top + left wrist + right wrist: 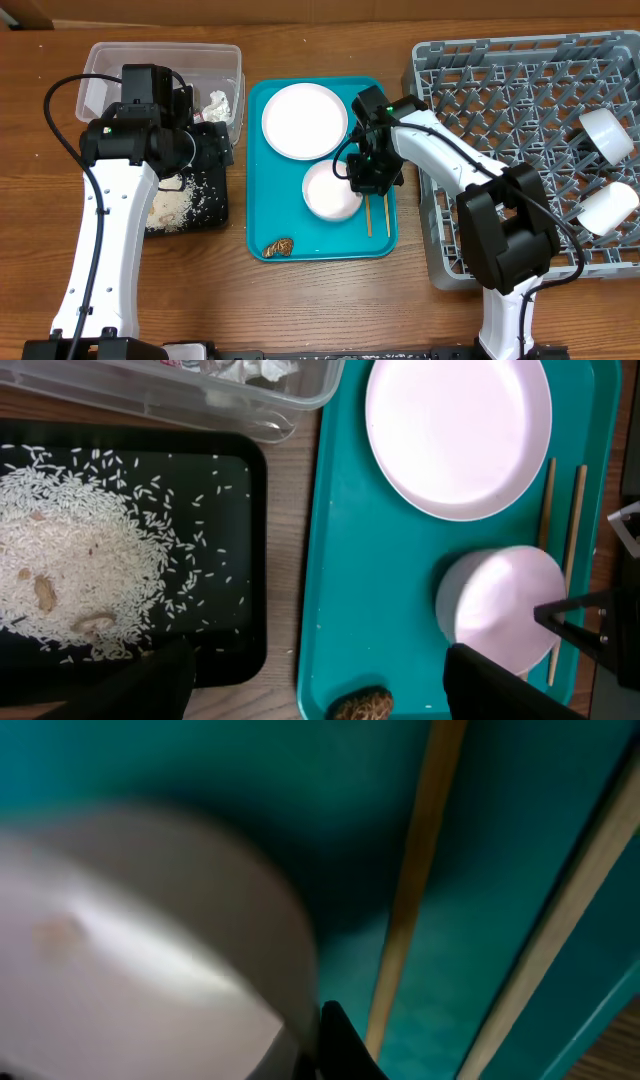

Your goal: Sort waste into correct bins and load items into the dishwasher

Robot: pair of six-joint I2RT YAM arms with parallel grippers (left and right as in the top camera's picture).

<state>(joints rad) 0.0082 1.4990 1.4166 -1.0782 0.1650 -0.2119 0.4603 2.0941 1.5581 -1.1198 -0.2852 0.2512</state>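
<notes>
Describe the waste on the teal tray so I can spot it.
Find the teal rectangular serving tray in the middle. In its left corner nearest the robot lies a small brown food scrap, the only dark, lumpy thing beside a round white plate, a small round white bowl and two wooden chopsticks.

Left arm (105,235) and right arm (440,152): smooth white shell links, rounded edges, joined by bulky matte black housings at elbow and wrist. A thin black cable (93,215) runs along each white link. Small green light (386,105) glows on the right wrist housing. No legible markings.
</notes>
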